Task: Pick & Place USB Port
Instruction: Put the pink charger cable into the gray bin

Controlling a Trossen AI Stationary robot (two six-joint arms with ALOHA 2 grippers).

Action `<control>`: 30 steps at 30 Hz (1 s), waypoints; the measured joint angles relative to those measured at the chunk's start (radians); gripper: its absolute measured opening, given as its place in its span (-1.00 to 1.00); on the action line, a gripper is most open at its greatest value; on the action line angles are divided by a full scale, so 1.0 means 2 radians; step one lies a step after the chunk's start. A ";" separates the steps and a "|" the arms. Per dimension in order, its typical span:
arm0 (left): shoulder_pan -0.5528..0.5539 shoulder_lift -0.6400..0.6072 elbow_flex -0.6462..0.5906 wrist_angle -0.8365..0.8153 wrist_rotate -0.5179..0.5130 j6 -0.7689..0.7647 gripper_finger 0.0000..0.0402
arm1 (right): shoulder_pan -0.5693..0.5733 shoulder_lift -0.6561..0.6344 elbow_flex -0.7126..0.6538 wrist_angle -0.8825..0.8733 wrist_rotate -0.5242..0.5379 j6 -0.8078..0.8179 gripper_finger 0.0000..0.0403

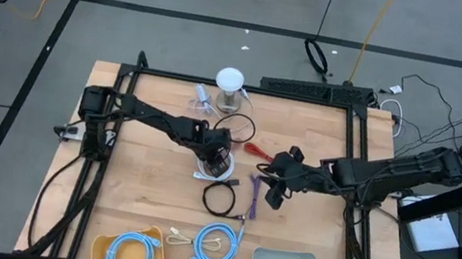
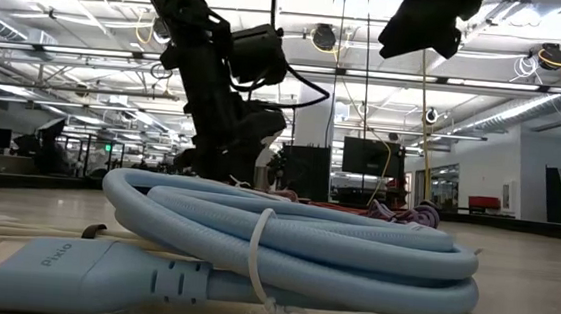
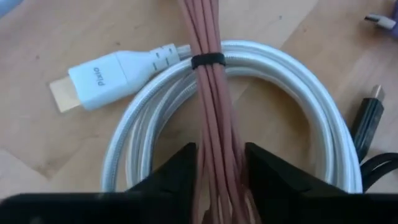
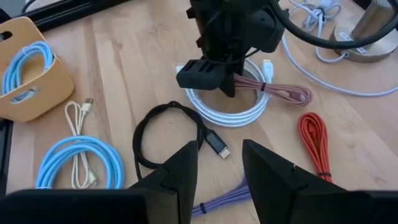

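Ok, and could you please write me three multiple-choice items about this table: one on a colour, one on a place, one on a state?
1. What colour is the cable in the yellow tray?
A) red
B) blue
C) black

2. Where is the left gripper?
A) inside the yellow tray
B) off the table
C) at the pink cable, which lies across the white cable

3. How is the right gripper?
A) open and empty
B) shut on the blue cable
C) shut on the white cable

Answers:
1 B: the high view shows a blue cable coiled in that tray.
2 C: its wrist view shows the pink bundle between its fingers, over the white coil.
3 A: its wrist view shows a bare gap between its fingers.
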 joint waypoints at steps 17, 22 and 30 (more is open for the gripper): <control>-0.042 -0.052 0.164 -0.086 -0.085 0.054 -0.93 | 0.000 -0.003 -0.015 0.226 -0.043 0.065 -0.41; -0.059 -0.129 0.201 -0.130 -0.189 0.042 -0.93 | 0.000 -0.003 -0.029 0.354 -0.041 0.064 -0.41; -0.109 -0.215 0.201 -0.078 -0.241 0.001 -0.94 | 0.000 -0.003 -0.054 0.521 0.008 0.002 -0.41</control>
